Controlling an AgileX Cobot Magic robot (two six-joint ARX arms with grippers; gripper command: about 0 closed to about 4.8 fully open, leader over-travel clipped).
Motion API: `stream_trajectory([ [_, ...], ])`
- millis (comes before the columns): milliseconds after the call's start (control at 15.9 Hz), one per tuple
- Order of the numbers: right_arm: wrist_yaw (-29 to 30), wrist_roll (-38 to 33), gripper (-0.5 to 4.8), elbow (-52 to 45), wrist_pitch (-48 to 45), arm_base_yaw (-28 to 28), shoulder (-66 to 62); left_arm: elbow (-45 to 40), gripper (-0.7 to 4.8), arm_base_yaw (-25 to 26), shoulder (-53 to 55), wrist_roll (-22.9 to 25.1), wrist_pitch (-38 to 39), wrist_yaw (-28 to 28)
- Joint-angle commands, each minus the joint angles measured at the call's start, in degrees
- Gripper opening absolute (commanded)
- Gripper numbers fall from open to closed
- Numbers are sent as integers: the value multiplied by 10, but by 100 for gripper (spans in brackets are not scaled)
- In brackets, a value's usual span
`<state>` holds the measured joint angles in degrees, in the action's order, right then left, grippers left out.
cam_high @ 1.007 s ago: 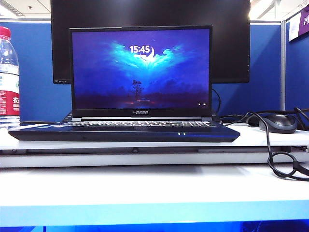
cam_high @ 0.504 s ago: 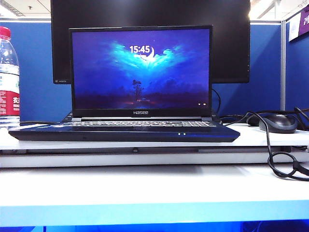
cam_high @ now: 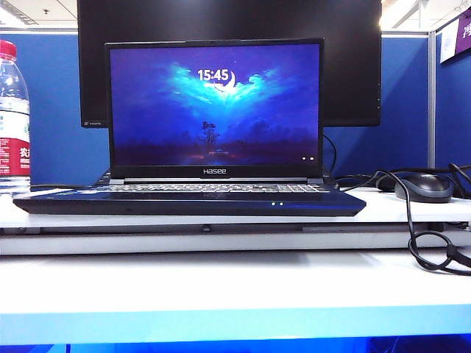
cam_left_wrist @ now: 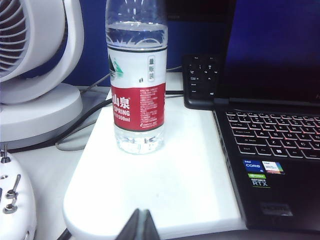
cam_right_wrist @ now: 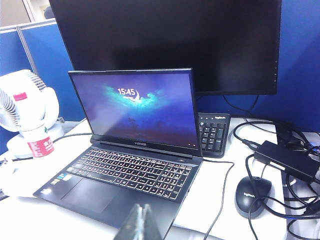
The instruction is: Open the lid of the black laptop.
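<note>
The lid is standing fully raised, close to upright, its lit screen showing a clock and facing out toward the front of the table; I am judging the opening as done, with nothing left for me but to keep clear. The black laptop is sitting in the middle of the table on a white riser. Its long axis is running side to side across the exterior view, hinge at the back, front edge with two small lights pointing forward, and the backlit keys are glowing in both wrist views.

Behind the lid a larger dark monitor is rising, and a separate keyboard is lying between the two. A water bottle is standing on the riser just beside the laptop's left edge, with a white fan beyond it. A mouse and a tangle of cables are lying off to the right.

My left gripper is hovering low near the riser's front edge, fingers pressed together on nothing. My right gripper is hanging in front of the laptop's right front corner, likewise closed and empty, touching nothing.
</note>
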<state>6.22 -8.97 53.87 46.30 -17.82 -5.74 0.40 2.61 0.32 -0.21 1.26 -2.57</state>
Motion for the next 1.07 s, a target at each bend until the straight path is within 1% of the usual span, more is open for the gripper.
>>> stream_trajectory([
  [63, 1, 0, -1, 2, -6, 0, 0, 0, -3, 1, -1, 2, -3, -1],
  [441, 0, 2, -1, -10, -16, 0, 1, 0, -3, 1, -1, 2, -3, -1],
  [567, -2, 2, -1, -57, -48, 13, 1, 0, -3, 1, -1, 2, -3, -1],
  [692, -3, 10, -1, -163, -163, 60, 1, 0, -3, 1, -1, 2, -3, -1],
  [755, 2, -3, -1, -237, -252, 96, 0, 0, -3, 1, -1, 2, -3, -1],
  [881, 3, -27, -1, -365, -389, 161, 5, 0, -3, 1, -1, 2, -1, -2],
  [1007, -1, -26, -1, -431, -447, 196, 22, 0, -3, 1, -1, 2, -1, -1],
  [1070, -1, -26, -1, -441, -453, 204, 27, 0, -3, 1, -1, 2, -1, -2],
])
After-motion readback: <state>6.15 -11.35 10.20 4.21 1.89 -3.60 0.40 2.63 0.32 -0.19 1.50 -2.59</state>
